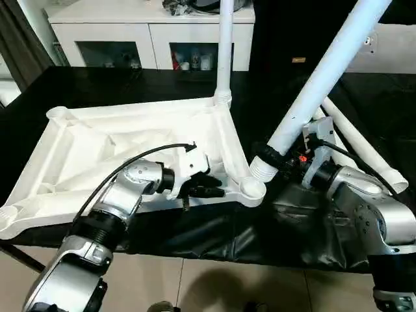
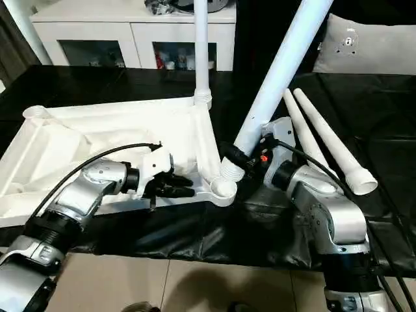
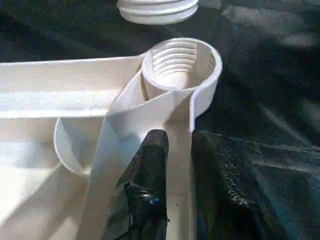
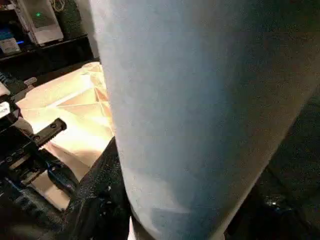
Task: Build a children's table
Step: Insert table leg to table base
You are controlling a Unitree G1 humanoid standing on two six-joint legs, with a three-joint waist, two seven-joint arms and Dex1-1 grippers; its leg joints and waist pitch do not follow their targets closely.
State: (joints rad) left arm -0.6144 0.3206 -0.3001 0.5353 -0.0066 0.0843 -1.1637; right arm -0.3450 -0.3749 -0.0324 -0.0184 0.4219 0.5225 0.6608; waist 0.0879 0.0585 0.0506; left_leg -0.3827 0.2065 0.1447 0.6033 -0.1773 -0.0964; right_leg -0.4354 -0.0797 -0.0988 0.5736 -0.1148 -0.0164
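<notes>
At the lower centre of the frame, the left gripper (image 1: 207, 190) straddled the near rim of the upturned table top (image 1: 97, 149), its fingers (image 3: 150, 170) slightly parted on either side of that rim, beside an empty threaded corner socket (image 3: 181, 62). Right of it, the right gripper (image 1: 276, 158) was closed around one slanted leg (image 1: 325, 71), whose ribbed end hung just beside that socket. Four legs were counted: one held, one upright leg (image 1: 225, 45) standing in the far corner socket, and two loose legs (image 2: 325, 140) lying on the black worktop (image 1: 130, 84) at the right. At the top stood a white cabinet (image 1: 149, 32) with small items behind glass.
</notes>
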